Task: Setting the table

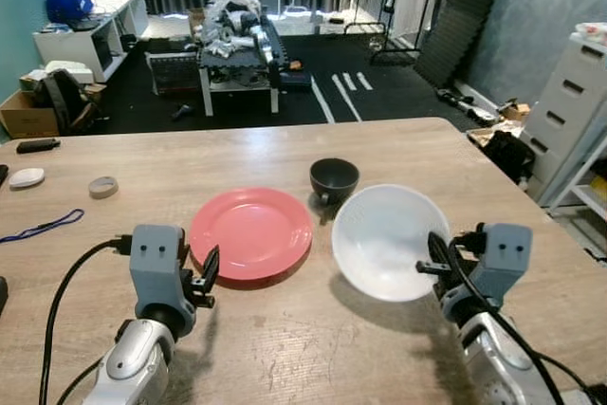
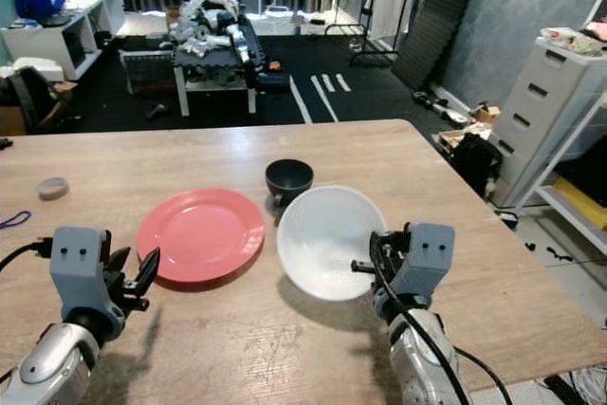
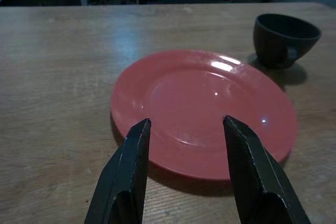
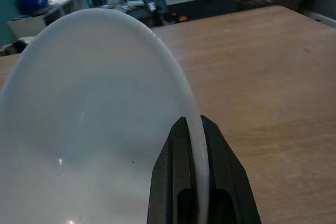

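Right end effector (image 1: 434, 258) is clamped on the rim of the white bowl (image 1: 384, 239), one finger inside the rim and one outside; the wrist view shows the rim pinched between both fingers (image 4: 176, 171). Bowl is tilted, its open side facing the robot, lifted off the desk (image 1: 285, 149) with a shadow under it. It sits just right of the red plate (image 1: 250, 231) and just in front of the black cup (image 1: 334, 178).

Left end effector (image 3: 184, 129) is released, fingers spread, nothing between them. It hovers at the near edge of the red plate, fingertips (image 3: 140, 129) over the rim area; can't tell if they touch it.

Red plate lies flat on the desk, about mid-desk. Black cup stands upright just beyond the plate's right edge, close to it but apart.

Left part of the desk: roll of tape (image 1: 103, 187), a white oval object (image 1: 26, 177), a blue cord (image 1: 40, 227), well apart from the dishes.
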### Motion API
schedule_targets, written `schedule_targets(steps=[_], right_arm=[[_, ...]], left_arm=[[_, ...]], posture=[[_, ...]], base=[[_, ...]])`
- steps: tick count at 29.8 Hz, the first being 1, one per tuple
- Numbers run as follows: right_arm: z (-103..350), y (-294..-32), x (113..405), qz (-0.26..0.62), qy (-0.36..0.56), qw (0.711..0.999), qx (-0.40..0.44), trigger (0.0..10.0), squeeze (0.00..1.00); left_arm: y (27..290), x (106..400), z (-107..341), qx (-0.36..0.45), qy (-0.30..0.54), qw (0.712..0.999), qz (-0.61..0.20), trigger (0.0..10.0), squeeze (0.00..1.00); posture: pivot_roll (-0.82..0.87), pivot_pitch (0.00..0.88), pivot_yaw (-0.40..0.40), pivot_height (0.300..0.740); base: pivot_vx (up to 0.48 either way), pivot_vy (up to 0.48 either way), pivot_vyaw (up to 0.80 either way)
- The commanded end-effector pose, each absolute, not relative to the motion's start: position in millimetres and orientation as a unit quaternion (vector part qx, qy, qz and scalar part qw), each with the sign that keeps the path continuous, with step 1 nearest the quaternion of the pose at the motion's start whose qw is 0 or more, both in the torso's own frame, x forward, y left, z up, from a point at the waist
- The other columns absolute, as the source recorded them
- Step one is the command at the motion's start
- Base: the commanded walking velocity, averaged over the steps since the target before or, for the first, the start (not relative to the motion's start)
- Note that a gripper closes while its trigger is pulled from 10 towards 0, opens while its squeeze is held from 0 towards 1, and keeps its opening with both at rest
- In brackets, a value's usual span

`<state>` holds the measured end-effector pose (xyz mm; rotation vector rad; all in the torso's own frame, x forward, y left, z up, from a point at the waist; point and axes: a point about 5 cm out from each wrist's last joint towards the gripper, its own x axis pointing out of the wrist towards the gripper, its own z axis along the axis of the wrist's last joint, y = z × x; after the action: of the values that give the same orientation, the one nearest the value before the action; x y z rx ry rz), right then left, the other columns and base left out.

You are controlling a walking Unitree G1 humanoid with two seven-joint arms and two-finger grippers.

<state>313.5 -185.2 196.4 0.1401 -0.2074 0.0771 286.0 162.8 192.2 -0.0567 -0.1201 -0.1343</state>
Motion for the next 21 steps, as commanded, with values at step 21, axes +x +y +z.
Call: schedule_targets(steps=[21], right_arm=[[202.1, -169.4, 391.0, 0.058, 0.078, 0.987, 0.126, 10.0, 0.00]], left_arm=[[160.8, 264.0, 214.0, 0.064, -0.095, 0.981, -0.155, 10.0, 0.00]], posture=[[0.11, 0.173, 0.010, 0.740]], base=[[0.000, 0.000, 0.00]])
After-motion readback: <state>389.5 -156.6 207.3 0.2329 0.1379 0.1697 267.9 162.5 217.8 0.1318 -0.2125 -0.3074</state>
